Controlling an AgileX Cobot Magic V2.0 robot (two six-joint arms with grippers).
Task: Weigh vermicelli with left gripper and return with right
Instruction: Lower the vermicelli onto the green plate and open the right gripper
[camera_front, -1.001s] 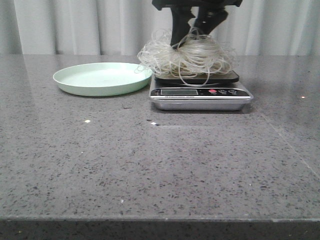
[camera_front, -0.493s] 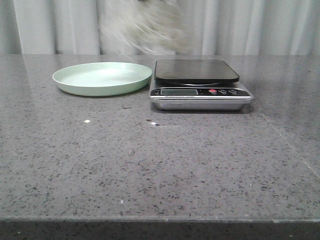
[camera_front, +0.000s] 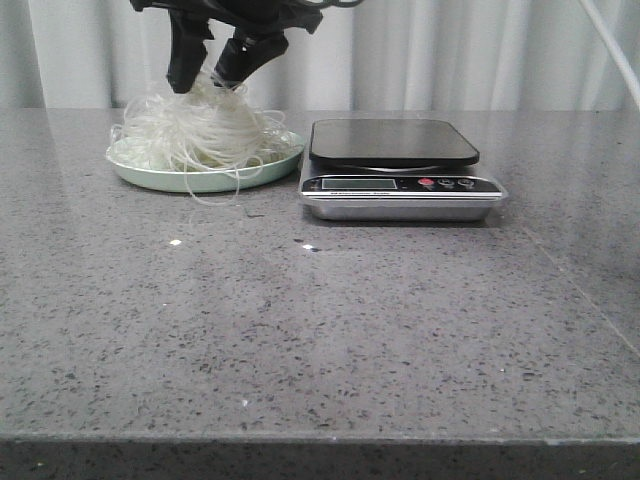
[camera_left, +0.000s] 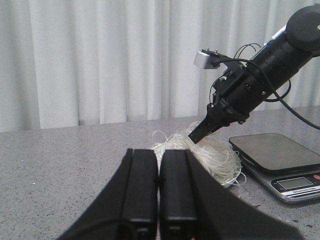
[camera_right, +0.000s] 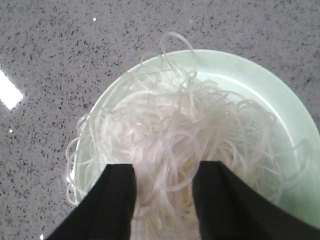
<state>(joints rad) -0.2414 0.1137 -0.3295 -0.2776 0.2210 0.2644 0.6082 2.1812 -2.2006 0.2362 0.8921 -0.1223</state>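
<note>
The vermicelli (camera_front: 195, 135), a whitish nest of thin strands, lies on the pale green plate (camera_front: 150, 178) at the back left, with a few strands hanging over the rim. My right gripper (camera_front: 205, 82) reaches down into its top, and its jaws stand partly closed with strands bunched between them. The right wrist view shows the vermicelli (camera_right: 185, 135) on the plate (camera_right: 280, 110) and between the fingers of that gripper (camera_right: 164, 170). My left gripper (camera_left: 159, 152) is shut and empty, held back from the plate. It looks at the vermicelli (camera_left: 220, 157) and the right gripper (camera_left: 195, 136).
A kitchen scale (camera_front: 395, 142) with a bare black platform stands right of the plate, almost touching it; it also shows in the left wrist view (camera_left: 275, 150). A white curtain hangs behind the grey speckled table (camera_front: 320, 330).
My right gripper lifted the vermicelli off the scale, carried it left through the air, and set it down on the green plate. The scale platform is now bare.
</note>
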